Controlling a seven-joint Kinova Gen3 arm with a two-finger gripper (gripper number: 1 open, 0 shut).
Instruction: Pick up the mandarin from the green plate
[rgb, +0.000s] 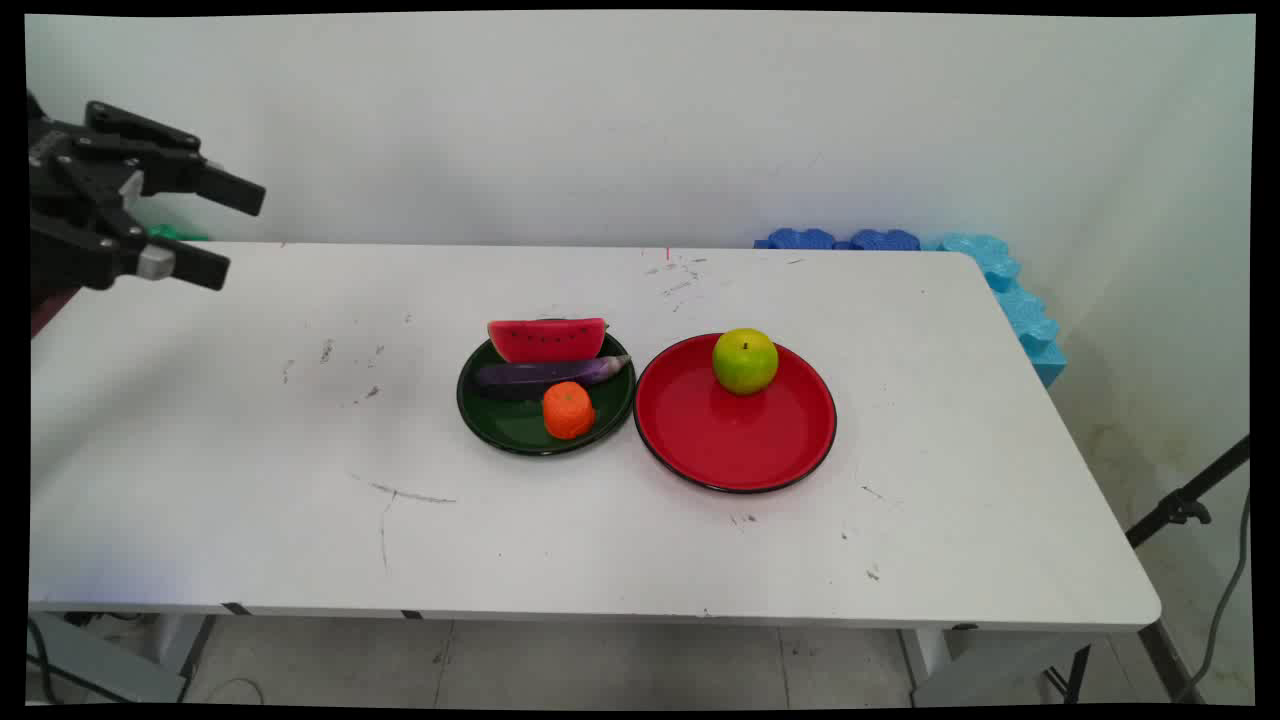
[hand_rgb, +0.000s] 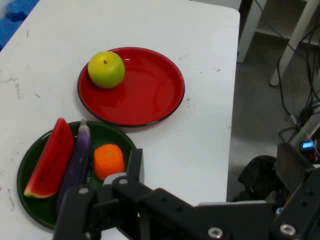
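The tool (rgb: 225, 232) is hanging above the table's (rgb: 250, 480) far left corner, its two fingers spread apart and holding nothing, well apart from the dishes. Mid-table, a dark green plate (rgb: 500, 425) is carrying a watermelon slice (rgb: 546, 339), a purple eggplant (rgb: 545, 373) and an orange (rgb: 568, 410). Just beside it on the right, a red plate (rgb: 735, 440) is holding a green apple (rgb: 745, 360) at its far rim.

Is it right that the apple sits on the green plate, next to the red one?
Not quite. The apple sits on the red plate, not the green one. The green plate beside it holds the watermelon slice, eggplant and orange. The main view shows this.
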